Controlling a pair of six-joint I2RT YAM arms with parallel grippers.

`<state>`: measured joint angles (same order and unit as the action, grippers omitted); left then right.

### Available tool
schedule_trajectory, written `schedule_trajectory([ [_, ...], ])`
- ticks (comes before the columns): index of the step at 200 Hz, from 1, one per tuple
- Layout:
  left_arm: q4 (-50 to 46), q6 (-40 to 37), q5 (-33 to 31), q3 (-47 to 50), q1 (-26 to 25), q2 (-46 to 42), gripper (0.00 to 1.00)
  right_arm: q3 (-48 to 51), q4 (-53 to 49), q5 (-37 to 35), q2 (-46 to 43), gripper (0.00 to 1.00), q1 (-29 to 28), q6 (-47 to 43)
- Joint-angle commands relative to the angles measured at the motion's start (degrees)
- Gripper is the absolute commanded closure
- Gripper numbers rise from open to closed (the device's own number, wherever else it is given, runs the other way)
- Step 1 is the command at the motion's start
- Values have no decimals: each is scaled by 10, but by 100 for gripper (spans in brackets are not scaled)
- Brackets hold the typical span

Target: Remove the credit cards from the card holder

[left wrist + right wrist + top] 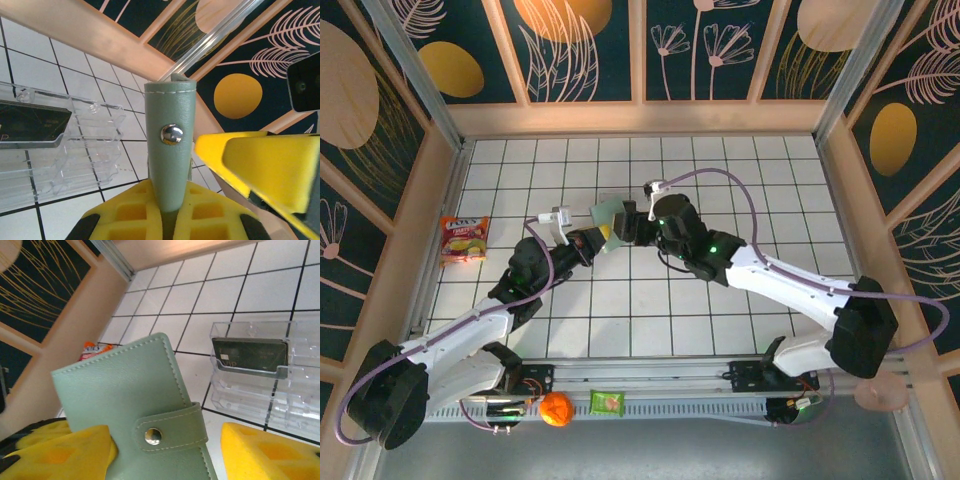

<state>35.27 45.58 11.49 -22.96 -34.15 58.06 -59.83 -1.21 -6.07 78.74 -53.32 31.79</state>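
The card holder is a grey-green wallet, folded and closed by its strap with a metal snap. It is held up above the table's middle. My left gripper is shut on the holder's lower edge, which stands edge-on between the yellow pads. My right gripper is open in front of the holder, both fingers on the same side of it: one pad lies against its face, the other stands apart. Any credit cards inside are hidden. One dark card marked VIP stands in a clear tray.
The clear plastic tray with stepped slots lies on the white tiles just beyond the holder, and its wall also shows in the left wrist view. A snack packet lies at the left wall. An orange ball and a green packet sit by the arm bases.
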Motion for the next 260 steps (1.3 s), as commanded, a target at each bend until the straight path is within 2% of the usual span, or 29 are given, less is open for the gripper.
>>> schedule_trajectory([
  [1,12,-9,0,-19,-3,-8,100,-29,-25,-11,19,40,-2,-13],
  [40,17,-7,11,-19,-5,-5,100,-39,-22,9,38,41,-2,-17],
  [86,12,-6,15,-23,-6,-13,100,-63,-86,-73,67,47,1,-22],
  [122,-3,-5,10,-25,-6,-15,100,-64,-110,-122,67,60,3,-26],
  [153,3,-3,14,-25,-7,-11,100,-62,-102,-115,68,71,3,-34],
  [185,4,0,15,-28,-7,-3,100,-58,-99,-114,71,85,2,-34],
  [206,1,-1,13,-29,-7,-3,100,-51,-95,-120,67,100,3,-34],
  [260,2,10,34,-13,-6,10,100,11,-77,-99,21,100,21,-26],
])
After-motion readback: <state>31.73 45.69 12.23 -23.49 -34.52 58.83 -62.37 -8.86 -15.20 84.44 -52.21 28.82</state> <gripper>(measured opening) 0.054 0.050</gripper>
